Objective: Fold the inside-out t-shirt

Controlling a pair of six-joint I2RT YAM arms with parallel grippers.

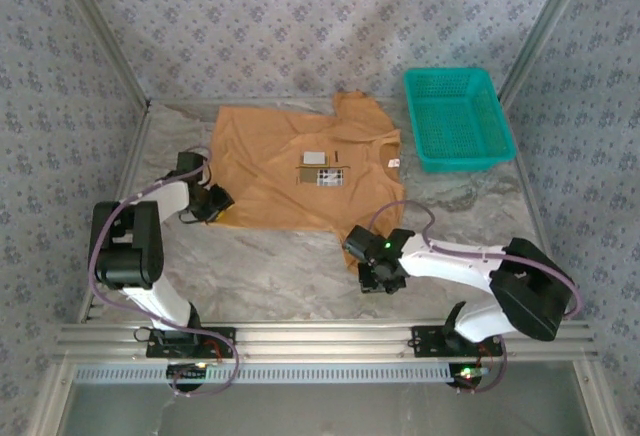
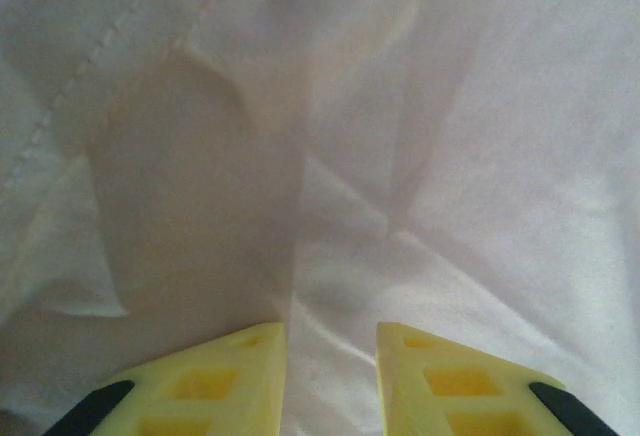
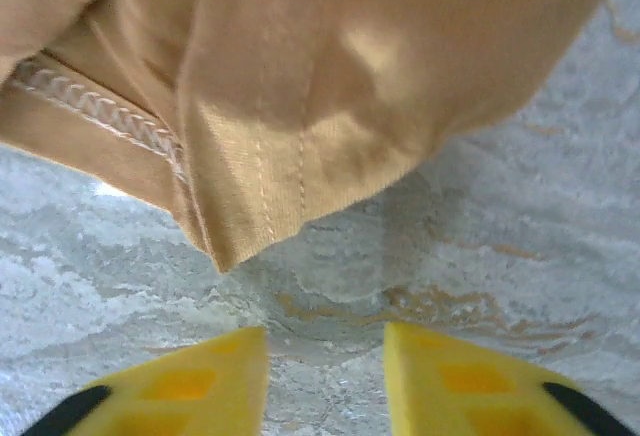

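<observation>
With the t-shirt (image 1: 290,171) spread on the table (image 1: 300,271), I'd ease my right gripper (image 3: 325,341), jaws parted and empty, forward and bite well past the near corner's hem (left gripper (image 2: 330,334) sits narrow on cloth, hold unclear).

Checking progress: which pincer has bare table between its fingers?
The right pincer; the corner of the tan t-shirt lies just ahead. The left pincer sits over cloth.
</observation>
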